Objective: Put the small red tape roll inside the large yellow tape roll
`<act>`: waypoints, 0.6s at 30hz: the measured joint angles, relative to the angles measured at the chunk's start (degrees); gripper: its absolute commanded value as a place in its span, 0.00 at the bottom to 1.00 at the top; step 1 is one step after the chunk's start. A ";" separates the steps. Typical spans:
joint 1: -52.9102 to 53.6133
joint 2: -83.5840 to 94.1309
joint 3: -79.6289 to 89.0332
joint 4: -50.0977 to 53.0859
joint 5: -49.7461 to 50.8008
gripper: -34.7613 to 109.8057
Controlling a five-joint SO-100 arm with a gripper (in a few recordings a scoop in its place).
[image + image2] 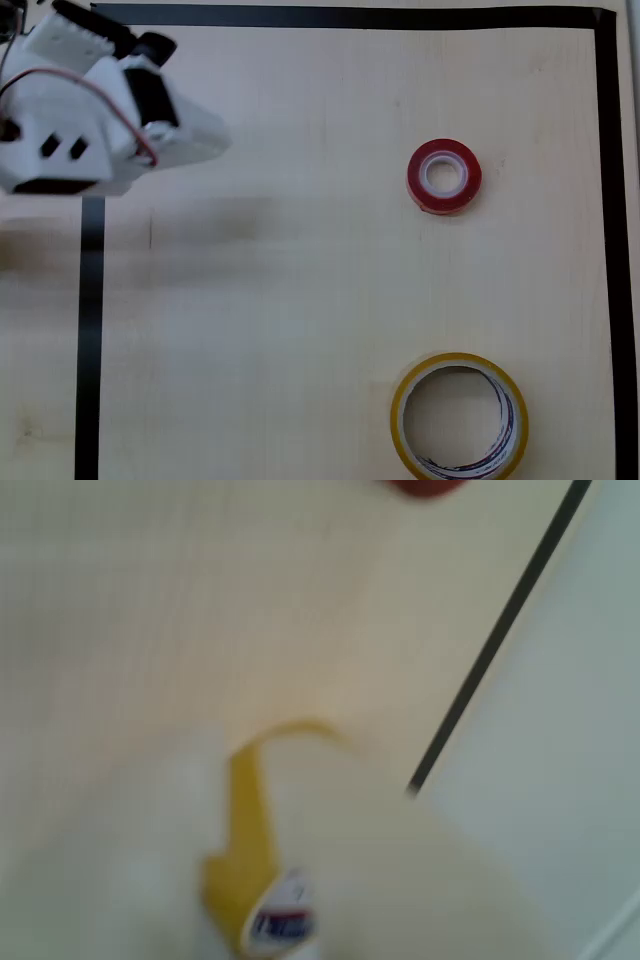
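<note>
In the overhead view the small red tape roll [444,176] lies flat on the right part of the table, its white core facing up. The large yellow tape roll [458,417] lies flat below it at the bottom edge, with purple-and-white print inside its ring. My white gripper [213,141] is far off at the upper left, pointing right, with nothing in it. The wrist view is blurred: a slice of the yellow roll [243,852] shows by my pale fingers [400,870], and the red roll [425,485] peeks in at the top edge. I cannot make out how the jaws stand.
Black tape [606,240] frames the light wooden table [300,300] along the top, right and left. A wide stretch of bare wood lies between the gripper and the two rolls. A pale surface [560,730] lies beyond the black line.
</note>
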 measured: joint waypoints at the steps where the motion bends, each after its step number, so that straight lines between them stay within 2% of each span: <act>1: -0.18 -1.32 -0.97 0.00 0.00 0.26; 10: 0.26 -7.73 -7.03 -3.08 1.05 0.29; 18: 2.90 -15.03 -7.47 -16.17 1.05 0.36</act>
